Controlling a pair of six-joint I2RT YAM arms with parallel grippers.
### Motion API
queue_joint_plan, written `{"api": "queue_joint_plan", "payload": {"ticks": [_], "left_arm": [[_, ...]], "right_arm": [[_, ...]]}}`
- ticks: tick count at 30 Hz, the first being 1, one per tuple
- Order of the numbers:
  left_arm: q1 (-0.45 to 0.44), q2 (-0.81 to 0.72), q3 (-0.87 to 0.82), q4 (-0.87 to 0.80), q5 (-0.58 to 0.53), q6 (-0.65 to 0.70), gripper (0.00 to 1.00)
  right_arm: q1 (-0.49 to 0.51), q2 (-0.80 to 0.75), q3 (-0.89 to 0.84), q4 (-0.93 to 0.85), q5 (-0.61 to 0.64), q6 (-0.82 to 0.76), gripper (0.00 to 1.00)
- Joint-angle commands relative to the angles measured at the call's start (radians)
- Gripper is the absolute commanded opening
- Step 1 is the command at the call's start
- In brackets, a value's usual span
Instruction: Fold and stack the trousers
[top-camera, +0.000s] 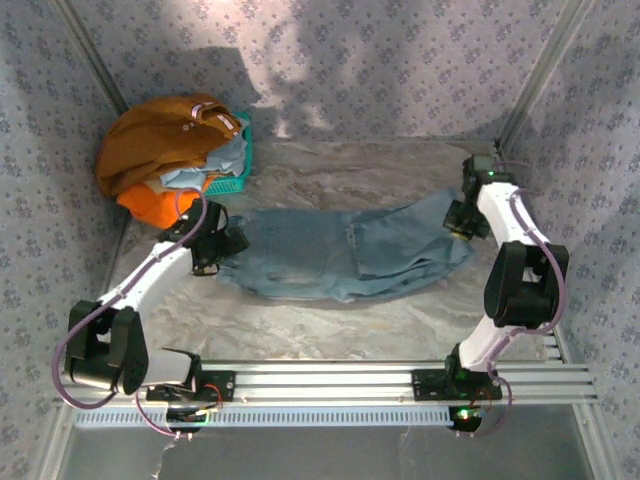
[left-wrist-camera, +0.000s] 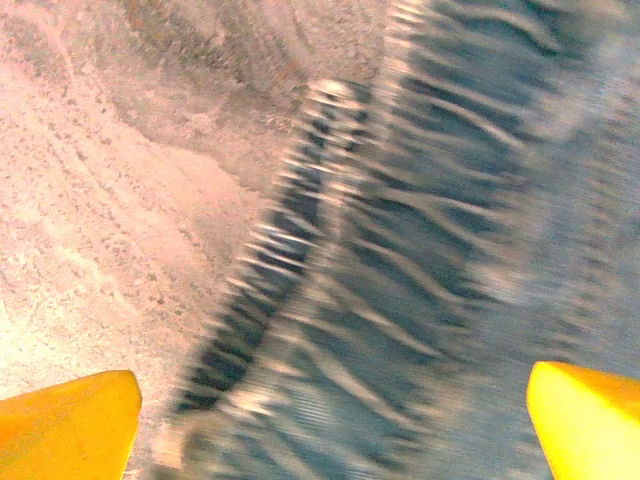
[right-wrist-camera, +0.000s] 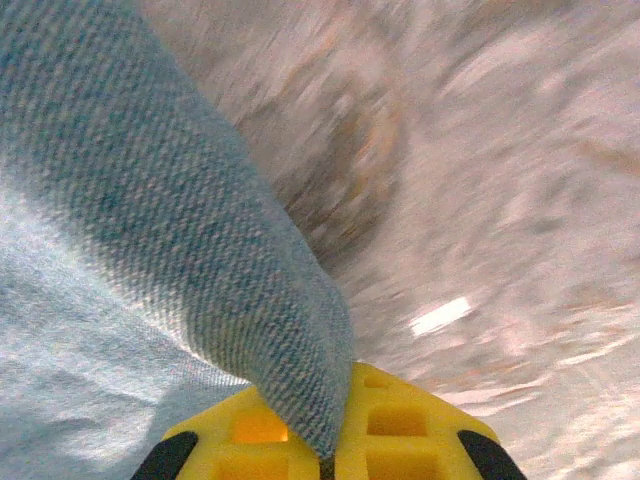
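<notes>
Trousers (top-camera: 350, 255) lie spread, right end effector (right-wrist-camera: 326, 442) pinching their edge.

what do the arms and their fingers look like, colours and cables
The left arm and right arm have white links, black joint housings and lilac cables looping alongside. The left fingers and right fingers are bright yellow; the right ones show square recesses.

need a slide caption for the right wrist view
Right pincer clamped on a fold of the denim trousers, blurred table behind.
</notes>
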Motion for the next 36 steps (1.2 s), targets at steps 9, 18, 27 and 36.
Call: {"api": "queue_joint_plan", "payload": {"ticks": [9,18,27,36], "left_arm": [[-0.024,0.177,-0.001,0.05,0.069,0.01,0.82],[-0.08,0.281,0.015,0.089,0.028,0.018,0.56],[-0.103,0.333,-0.003,0.13,0.043,0.025,0.52],[-0.117,0.345,-0.012,0.155,0.053,0.029,0.52]], "right_arm": [[0.086,0.016,0.255,-0.142,0.1,-0.063,0.0],[0.361,-0.064,0.357,-0.196,-0.037,0.011,0.0],[0.702,0.027,0.45,-0.043,-0.178,0.226,0.0],[0.93,0.357,0.737,-0.045,-0.163,0.301,0.0]]}}
